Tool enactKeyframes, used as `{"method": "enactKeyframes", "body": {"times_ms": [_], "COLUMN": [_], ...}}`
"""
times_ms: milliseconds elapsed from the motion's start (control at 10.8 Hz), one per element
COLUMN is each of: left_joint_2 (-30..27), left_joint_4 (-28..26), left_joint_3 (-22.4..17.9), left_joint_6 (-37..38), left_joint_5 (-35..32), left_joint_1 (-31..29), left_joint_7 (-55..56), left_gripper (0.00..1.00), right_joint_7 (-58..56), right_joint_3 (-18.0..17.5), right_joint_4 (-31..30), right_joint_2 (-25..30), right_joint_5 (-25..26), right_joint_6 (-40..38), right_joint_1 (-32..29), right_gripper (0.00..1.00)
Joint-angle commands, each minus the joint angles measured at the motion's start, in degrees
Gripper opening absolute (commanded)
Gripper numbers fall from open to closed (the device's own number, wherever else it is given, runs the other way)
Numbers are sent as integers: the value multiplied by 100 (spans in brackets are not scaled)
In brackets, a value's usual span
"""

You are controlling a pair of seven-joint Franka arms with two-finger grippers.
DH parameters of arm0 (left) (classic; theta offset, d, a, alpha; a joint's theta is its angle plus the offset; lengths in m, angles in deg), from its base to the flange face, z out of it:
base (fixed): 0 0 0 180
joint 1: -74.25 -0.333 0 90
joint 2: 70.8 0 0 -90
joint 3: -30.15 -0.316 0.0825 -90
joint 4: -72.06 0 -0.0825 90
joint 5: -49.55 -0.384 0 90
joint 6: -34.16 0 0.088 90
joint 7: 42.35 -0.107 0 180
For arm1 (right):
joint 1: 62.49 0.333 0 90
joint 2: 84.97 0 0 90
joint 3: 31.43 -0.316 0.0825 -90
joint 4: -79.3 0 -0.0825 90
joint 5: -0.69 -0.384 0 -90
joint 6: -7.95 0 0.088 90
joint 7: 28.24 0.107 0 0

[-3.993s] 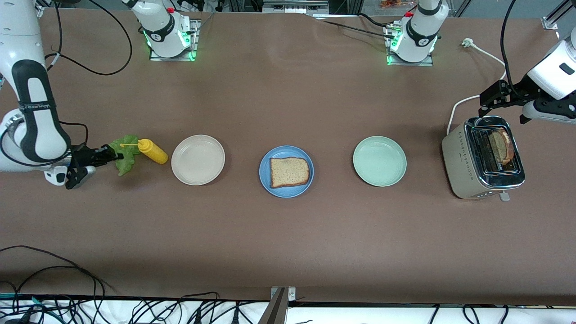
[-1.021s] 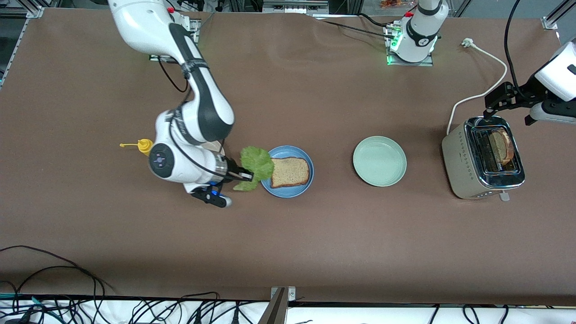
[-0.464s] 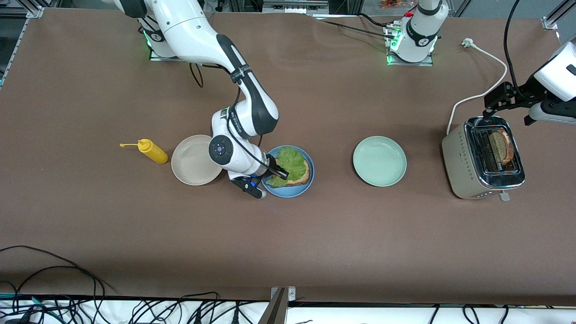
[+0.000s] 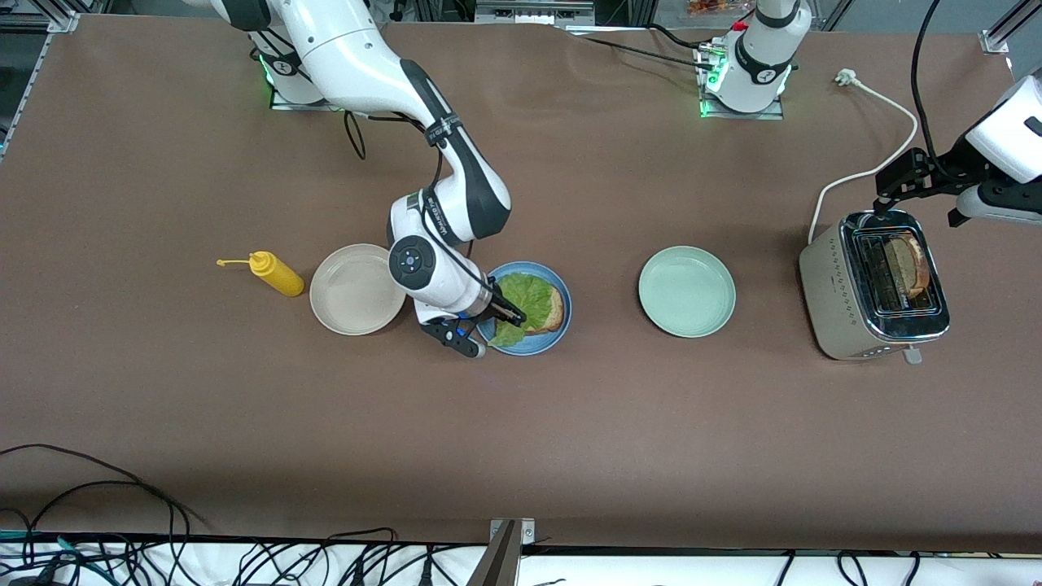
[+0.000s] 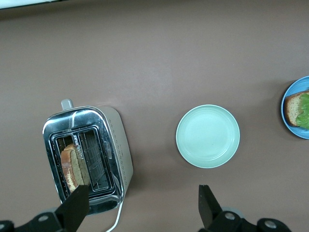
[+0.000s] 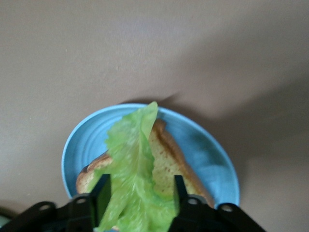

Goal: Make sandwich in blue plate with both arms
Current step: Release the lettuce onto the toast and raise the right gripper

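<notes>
Front view, frame centre: my right gripper point(image 4: 513, 312) has carried the lettuce leaf point(image 4: 525, 297) onto the bread slice point(image 4: 552, 306) in the blue plate point(image 4: 563, 322), jaws parting around it; at the right edge my left gripper point(image 4: 889, 189) waits open over the toaster point(image 4: 838, 281), whose toast point(image 4: 905, 264) goes on next.

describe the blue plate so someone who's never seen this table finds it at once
Three round plates sit in a row across the middle of the brown table. The blue plate is the middle one, under the right gripper. It alone is blue and carries bread topped with lettuce.

Toaster point(image 5: 91, 157) with one bread slice point(image 5: 71, 166), mint-green plate point(image 5: 207, 136) beside, blue plate point(image 5: 296, 107) at edge.
</notes>
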Motion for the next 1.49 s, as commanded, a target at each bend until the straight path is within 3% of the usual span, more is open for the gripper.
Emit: {"method": "enactKeyframes", "body": {"times_ms": [0, 279, 557, 929, 1207, 1393], "left_joint_2": [-2, -2, -2, -2, -2, -11], "left_joint_4": [36, 36, 36, 36, 27, 9], "left_joint_3": [34, 34, 34, 34, 34, 34], "left_joint_6": [-13, -13, -13, -13, -13, -13], "left_joint_5": [42, 33, 33, 24, 24, 24], "left_joint_1": [-17, -17, -17, 1, 1, 1], "left_joint_7": [-69, -69, -60, -52, -52, -52], "left_gripper": [100, 100, 100, 100, 100, 100], "right_joint_7": [101, -83, -1335, -3420, -4309, -4671], "right_joint_3": [186, 529, 1011, 1952, 2322, 2341], "right_joint_4": [-51, -24, -33, -59, -95, -523], "right_joint_2": [213, 713, 1135, 1619, 1787, 2258], "right_joint_5": [667, 1561, 2363, 2321, 2312, 2364], "right_joint_6": [-102, -1049, -2148, -3248, -3784, -3742], "right_joint_1": [85, 85, 76, 76, 50, -20], "right_gripper": [100, 100, 100, 100, 100, 100]}}
